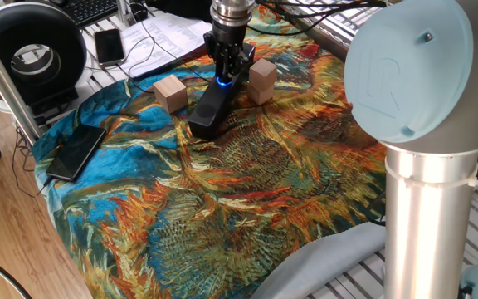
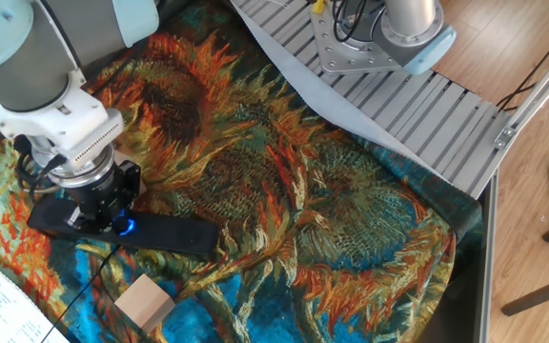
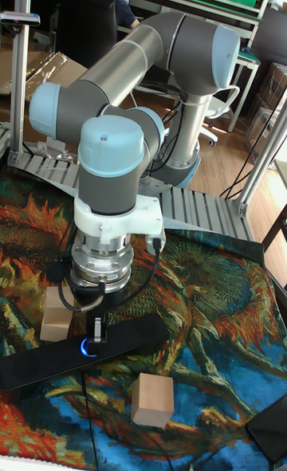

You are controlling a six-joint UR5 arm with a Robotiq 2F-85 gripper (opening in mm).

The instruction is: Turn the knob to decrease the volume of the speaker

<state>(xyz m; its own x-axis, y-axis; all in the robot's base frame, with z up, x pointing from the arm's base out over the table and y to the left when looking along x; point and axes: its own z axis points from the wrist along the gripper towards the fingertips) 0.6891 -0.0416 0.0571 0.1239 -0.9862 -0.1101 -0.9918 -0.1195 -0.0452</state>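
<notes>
The claw [image 3: 95, 329] hangs straight down over the knob [image 3: 87, 347]. The knob sits right under the claw tips, so there is nothing to reach for sideways. The next move is a twist, and I think the claw has to spin around its own up-and-down line, with the knob in the middle of that spin. If the claw sits a bit off the middle, the twist may push the whole speaker [image 3: 80, 351] instead of turning the knob.

The claw fingers [image 3: 97, 331] are down at the knob, one on each side as far as I can see. They look pressed in on it, pinching the knob. The blue light peeks out just below them.

The speaker is a long, thin black bar. It lies flat on the bright sunflower cloth [image 1: 222, 191]. In the tall view it stretches from left to right, with the left end a little nearer. The knob is small and round with a glowing blue ring. It is set in the top of the bar, about midway between the two ends.

Three wooden blocks [image 1: 170, 92] stand close to the speaker, one on one side of the bar and a stack of two on the other. In the first side view the stack is just to the right of the claw. They are apart from the claw, but near.

A flat black phone [image 1: 75, 152] lies well apart, at the left edge of the cloth.
</notes>
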